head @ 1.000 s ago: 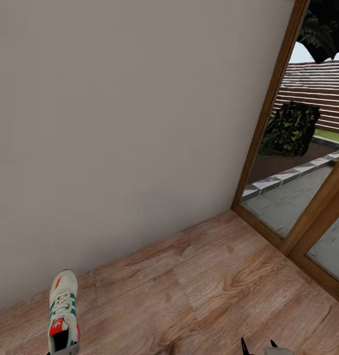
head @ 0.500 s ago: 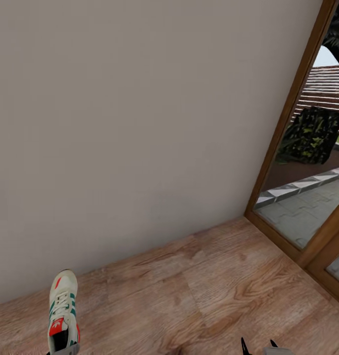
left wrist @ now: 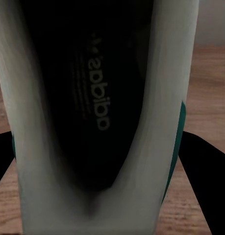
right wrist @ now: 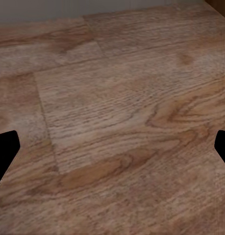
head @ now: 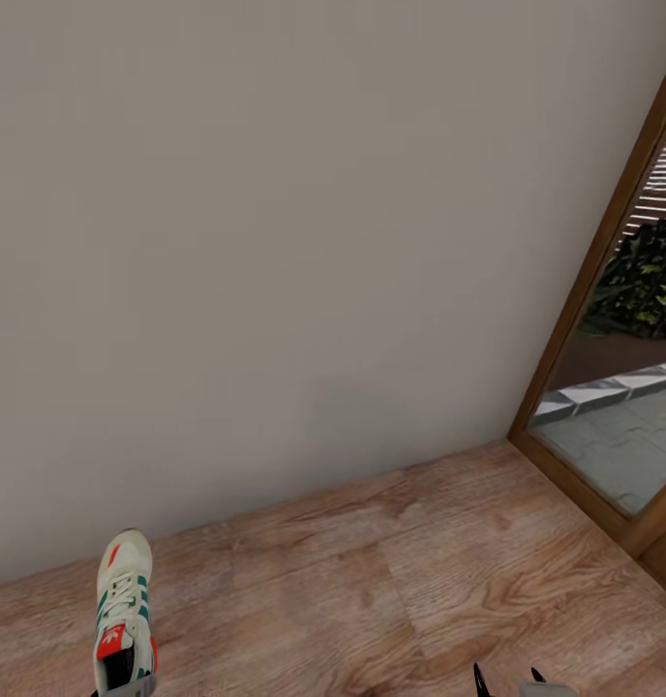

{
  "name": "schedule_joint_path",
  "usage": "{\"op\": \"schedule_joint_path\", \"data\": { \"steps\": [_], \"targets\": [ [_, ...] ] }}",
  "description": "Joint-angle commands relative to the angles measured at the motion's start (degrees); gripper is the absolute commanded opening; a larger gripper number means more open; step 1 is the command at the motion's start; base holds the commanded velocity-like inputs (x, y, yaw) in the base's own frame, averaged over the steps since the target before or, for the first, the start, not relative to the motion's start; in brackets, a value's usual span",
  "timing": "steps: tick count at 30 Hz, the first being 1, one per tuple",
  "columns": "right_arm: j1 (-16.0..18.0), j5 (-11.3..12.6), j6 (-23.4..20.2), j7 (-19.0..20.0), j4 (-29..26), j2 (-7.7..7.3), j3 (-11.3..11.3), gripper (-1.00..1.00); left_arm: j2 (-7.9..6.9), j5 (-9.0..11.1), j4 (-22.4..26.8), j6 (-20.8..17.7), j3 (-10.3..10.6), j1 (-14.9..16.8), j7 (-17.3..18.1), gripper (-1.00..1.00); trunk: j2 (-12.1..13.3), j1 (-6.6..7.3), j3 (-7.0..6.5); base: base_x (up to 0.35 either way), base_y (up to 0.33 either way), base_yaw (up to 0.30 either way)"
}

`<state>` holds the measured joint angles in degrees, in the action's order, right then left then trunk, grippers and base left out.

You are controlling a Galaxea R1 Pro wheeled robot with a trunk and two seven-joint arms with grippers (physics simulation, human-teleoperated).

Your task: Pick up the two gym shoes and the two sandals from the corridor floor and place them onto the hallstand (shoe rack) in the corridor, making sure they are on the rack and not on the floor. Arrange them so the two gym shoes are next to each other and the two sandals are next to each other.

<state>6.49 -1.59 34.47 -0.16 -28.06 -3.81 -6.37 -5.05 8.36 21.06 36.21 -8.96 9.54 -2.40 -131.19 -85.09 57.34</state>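
Note:
One gym shoe (head: 125,605), cream-white with green stripes and a red-orange tongue patch, hangs above the corridor floor (head: 391,581) at the lower left of the head view, toe pointing toward the wall. My left gripper (head: 128,689) is shut on its heel end. In the left wrist view the shoe's dark inside (left wrist: 107,98) sits between the black fingers (left wrist: 205,161) of the left gripper (left wrist: 105,161). My right gripper (head: 507,681) is low at the right. The right wrist view has this right gripper (right wrist: 112,149) open over bare planks, with nothing in it. The other shoe, the sandals and the hallstand are out of view.
A plain beige wall (head: 275,242) stands close ahead. A glass door in a wooden frame (head: 604,319) rises at the right, with paving and shrubs outside. Wood-grain flooring runs between the wall and the door.
The whole picture has slid right, so the camera has turned left away from the door. The held shoe and both grippers keep their places in the view.

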Motion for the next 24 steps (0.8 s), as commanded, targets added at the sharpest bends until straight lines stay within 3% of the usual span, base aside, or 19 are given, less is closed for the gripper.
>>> {"op": "schedule_joint_path", "data": {
  "steps": [1,13,24],
  "targets": [
    [0.02,-0.19,0.16,-0.02,0.02,0.01,-0.13,1.0,0.0,0.21,-0.05,0.18,0.09,0.04,-0.08,-1.0,-0.02,0.01,-0.02,0.0,0.0,0.201],
    [0.02,-0.25,0.16,-0.02,0.04,0.02,-0.13,1.0,0.04,0.14,-0.05,0.18,0.09,0.04,-0.07,-1.0,-0.02,0.01,-0.85,-0.111,-0.153,0.201],
    [0.02,-0.25,0.16,-0.02,0.04,0.03,-0.13,1.0,0.02,0.16,-0.05,0.18,0.09,0.04,-0.06,-1.0,-0.02,0.01,-1.59,-0.02,-0.019,0.205]
  ]
}}
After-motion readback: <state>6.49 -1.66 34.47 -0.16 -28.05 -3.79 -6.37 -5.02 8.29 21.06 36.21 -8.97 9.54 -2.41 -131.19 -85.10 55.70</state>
